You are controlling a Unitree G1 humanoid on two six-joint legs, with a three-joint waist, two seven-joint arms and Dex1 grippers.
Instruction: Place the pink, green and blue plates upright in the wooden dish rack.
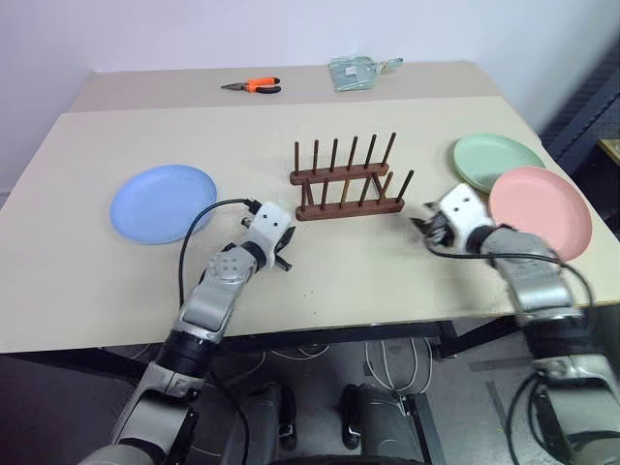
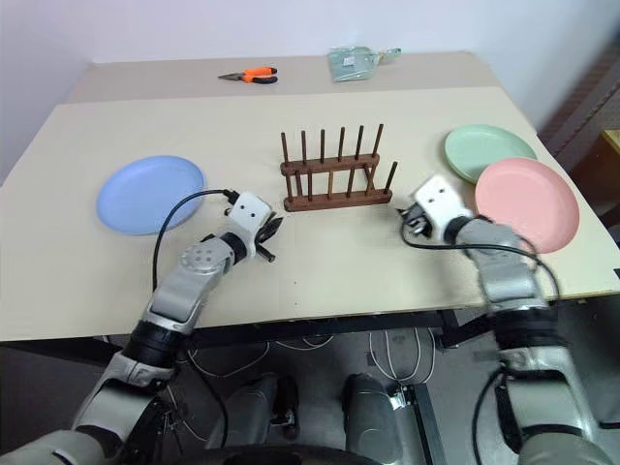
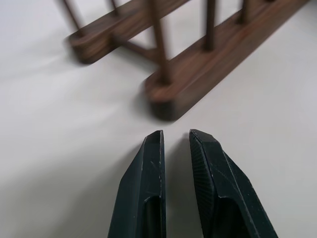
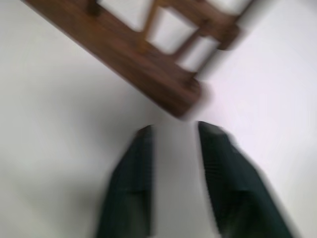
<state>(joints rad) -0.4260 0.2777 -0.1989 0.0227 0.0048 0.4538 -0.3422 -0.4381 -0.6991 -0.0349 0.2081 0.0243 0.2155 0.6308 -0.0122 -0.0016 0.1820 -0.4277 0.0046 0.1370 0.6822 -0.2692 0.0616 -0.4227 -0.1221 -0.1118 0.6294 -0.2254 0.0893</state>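
The wooden dish rack (image 1: 347, 184) stands empty at the middle of the table. The blue plate (image 1: 163, 202) lies flat to its left. To its right lies the green plate (image 1: 496, 160), with the pink plate (image 1: 540, 210) in front of it and slightly overlapping it. My left gripper (image 3: 176, 136) hovers low just short of the rack's near left end, shut to a narrow slit with nothing in it. My right gripper (image 4: 173, 130) sits by the rack's near right corner, left of the pink plate, open and empty.
Orange-handled pliers (image 1: 254, 85) and a greenish packet (image 1: 356, 72) lie at the far side of the table. The table's front edge (image 1: 320, 329) runs just below both arms. A black cable loops beside my left forearm.
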